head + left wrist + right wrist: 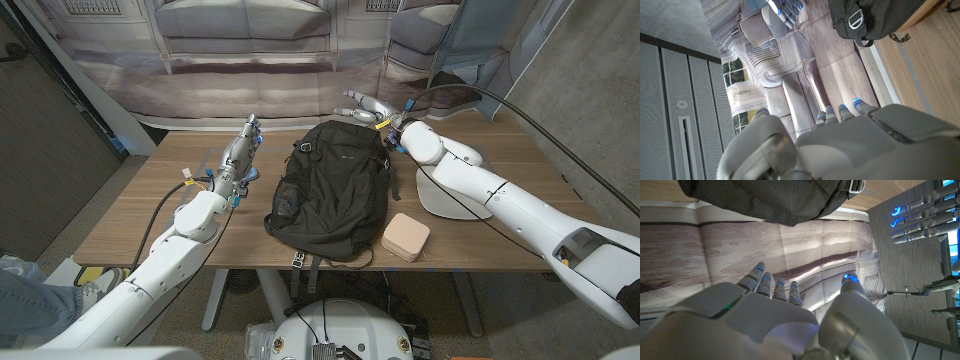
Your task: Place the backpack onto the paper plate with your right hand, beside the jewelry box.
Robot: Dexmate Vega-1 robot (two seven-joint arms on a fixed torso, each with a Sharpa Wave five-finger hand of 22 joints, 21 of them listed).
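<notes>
Backpack [331, 188]: black, lies flat at centre of wooden surface [140, 215], straps toward near edge. Jewelry box [406, 236]: beige, just right of backpack's near corner, at paper plate's near edge. Paper plate [442, 196]: white, right of backpack, partly under right forearm. Right hand [368, 108]: beyond backpack's top end, fingers [771, 285] extended and apart, holding nothing. Left hand [242, 146]: left of backpack, fingers extended, holding nothing.
</notes>
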